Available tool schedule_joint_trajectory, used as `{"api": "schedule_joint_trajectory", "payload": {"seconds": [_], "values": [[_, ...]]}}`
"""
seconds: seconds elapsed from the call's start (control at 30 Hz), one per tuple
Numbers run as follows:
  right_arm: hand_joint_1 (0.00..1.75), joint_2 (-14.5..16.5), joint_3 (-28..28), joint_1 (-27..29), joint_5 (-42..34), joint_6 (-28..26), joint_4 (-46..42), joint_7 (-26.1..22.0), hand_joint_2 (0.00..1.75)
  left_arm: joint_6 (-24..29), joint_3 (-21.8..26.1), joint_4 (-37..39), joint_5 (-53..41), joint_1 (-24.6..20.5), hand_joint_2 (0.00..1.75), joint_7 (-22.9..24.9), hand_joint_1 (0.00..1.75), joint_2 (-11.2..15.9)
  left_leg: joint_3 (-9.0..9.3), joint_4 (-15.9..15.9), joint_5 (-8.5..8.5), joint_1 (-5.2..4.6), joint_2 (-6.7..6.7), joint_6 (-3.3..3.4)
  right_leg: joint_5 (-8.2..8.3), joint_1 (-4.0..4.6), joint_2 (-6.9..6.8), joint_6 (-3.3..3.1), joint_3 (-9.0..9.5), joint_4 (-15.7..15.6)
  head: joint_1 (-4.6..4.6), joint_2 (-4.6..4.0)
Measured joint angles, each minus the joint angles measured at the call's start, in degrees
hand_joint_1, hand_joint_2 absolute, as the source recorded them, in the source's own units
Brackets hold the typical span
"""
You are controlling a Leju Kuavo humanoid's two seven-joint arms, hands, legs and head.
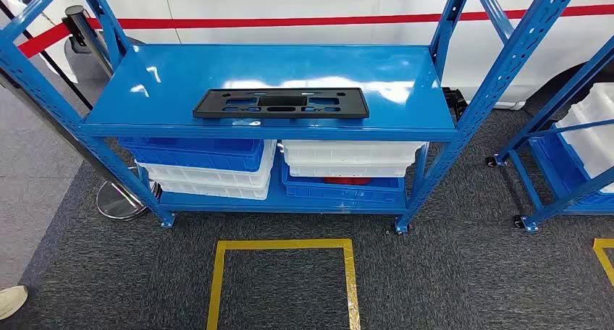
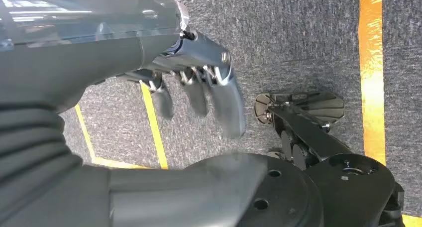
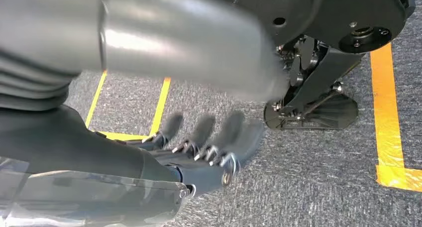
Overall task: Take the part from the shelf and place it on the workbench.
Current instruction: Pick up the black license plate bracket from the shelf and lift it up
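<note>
One part (image 1: 281, 103), a flat black plate with cut-outs, lies on the top deck of the blue shelf (image 1: 181, 69), close to the near edge and roughly centred between the uprights. Its long axis runs left to right, parallel to that edge. It lies flat and touches nothing but the deck.

Both hands hang low over the grey carpet (image 1: 434, 286), well apart from the part, which lies ahead of them and above. The left hand (image 2: 199, 82) holds nothing; its fingers (image 2: 230, 107) point downward, slightly apart. The right hand (image 3: 209, 147) also holds nothing, its fingers (image 3: 234, 130) loosely extended and separated.

Judged from the head view, the part sits near the robot's midline, so neither hand is clearly nearer. Because the long axis lies crosswise, a grasp at either end, or one hand per end, appears feasible.

Below the deck, stacked blue and white bins (image 1: 203, 163) occupy the lower level. A yellow taped square (image 1: 282, 279) marks the floor before the shelf.
</note>
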Motion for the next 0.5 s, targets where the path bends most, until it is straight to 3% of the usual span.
{"api": "schedule_joint_trajectory", "payload": {"seconds": [0.03, 0.07, 0.1, 0.13, 0.17, 0.2, 0.5], "values": [[0.00, 0.0, 0.0, 0.0, 0.0, 0.0, 0.0, 0.0, 0.58, 0.0, 0.0, 0.0, 0.0, 0.0, 1.16, 0.0, 1.39, 0.0, 0.00, 0.0, 0.00, 0.00, 0.00, 0.00, 0.00, 0.00, 0.00, 0.00, 0.00, 0.0, 0.00, 0.00], [0.00, 0.0, 0.0, 0.0, 0.0, 0.0, 0.0, 0.0, 0.87, 0.0, 0.0, 0.0, 0.0, 0.0, 1.31, 0.0, 1.10, 0.0, 0.00, 0.0, 0.00, 0.00, 0.00, 0.00, 0.00, 0.00, 0.00, 0.00, 0.00, 0.0, 0.00, 0.00], [0.00, 0.0, 0.0, 0.0, 0.0, 0.0, 0.0, 0.0, 1.31, 0.0, 0.0, 0.0, 0.0, 0.0, 1.75, 0.0, 0.67, 0.0, 0.00, 0.0, 0.00, 0.00, 0.00, 0.00, 0.00, 0.00, 0.00, 0.00, 0.00, 0.0, 0.00, 0.00], [0.00, 0.0, 0.0, 0.0, 0.0, 0.0, 0.0, 0.0, 1.75, 0.0, 0.0, 0.0, 0.0, 0.0, 1.75, 0.0, 0.23, 0.0, 0.00, 0.0, -0.01, 0.00, 0.00, 0.01, 0.00, 0.00, 0.00, 0.00, 0.00, 0.0, 0.00, 0.00], [0.00, 0.0, 0.0, 0.0, 0.0, 0.0, 0.0, 0.0, 1.75, 0.0, 0.0, 0.0, 0.0, 0.0, 1.75, 0.0, 0.06, 0.0, 0.00, 0.0, -0.01, 0.00, 0.00, 0.01, 0.00, 0.00, 0.00, 0.00, 0.00, 0.0, 0.00, 0.00], [0.00, 0.0, 0.0, 0.0, 0.0, 0.0, 0.0, 0.0, 1.75, 0.0, 0.0, 0.0, 0.0, 0.0, 1.75, 0.0, 0.00, 0.0, 0.00, 0.0, -0.02, 0.00, 0.00, 0.02, 0.00, 0.00, 0.00, 0.00, 0.00, 0.0, 0.00, 0.00], [0.00, 0.0, -1.3, -0.3, 1.8, 0.1, 0.0, 0.1, 1.75, 0.0, 1.7, 0.2, -1.3, -0.3, 1.75, -0.4, 0.00, 0.0, 0.01, 0.0, -0.02, 0.00, 0.00, 0.03, -0.01, 0.00, 0.00, 0.00, 0.01, 0.0, 0.00, 0.00]]}}
